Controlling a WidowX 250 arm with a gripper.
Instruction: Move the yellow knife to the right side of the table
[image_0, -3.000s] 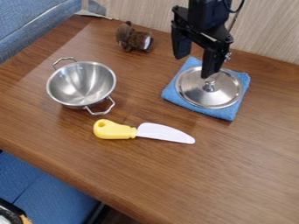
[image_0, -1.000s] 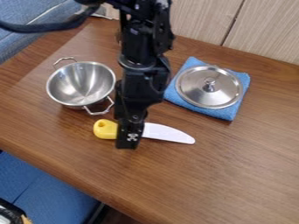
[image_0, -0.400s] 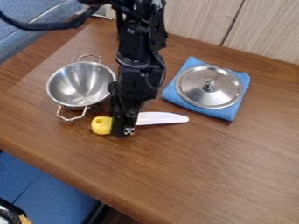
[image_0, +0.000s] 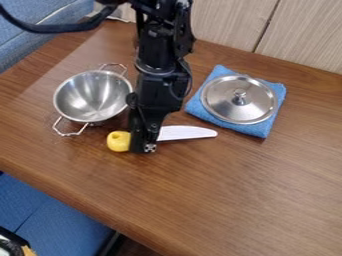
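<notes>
Gripper (image_0: 142, 149) is clasping the yellow-handled toy knife (image_0: 188, 132) just beside the two-handled metal bowl (image_0: 92, 96); the job is apparently standing at the grasp, next calling for a lift and rightward carry.

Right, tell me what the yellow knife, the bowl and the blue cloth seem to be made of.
The yellow knife looks like smooth plastic: its pale blade has no metallic glint, and its handle is one solid yellow.
The bowl looks like shiny metal, perhaps stainless steel, given its silvery streaks of reflection.
The blue cloth seems a soft, matte fabric, possibly terry, from its slightly fuzzy surface.
</notes>
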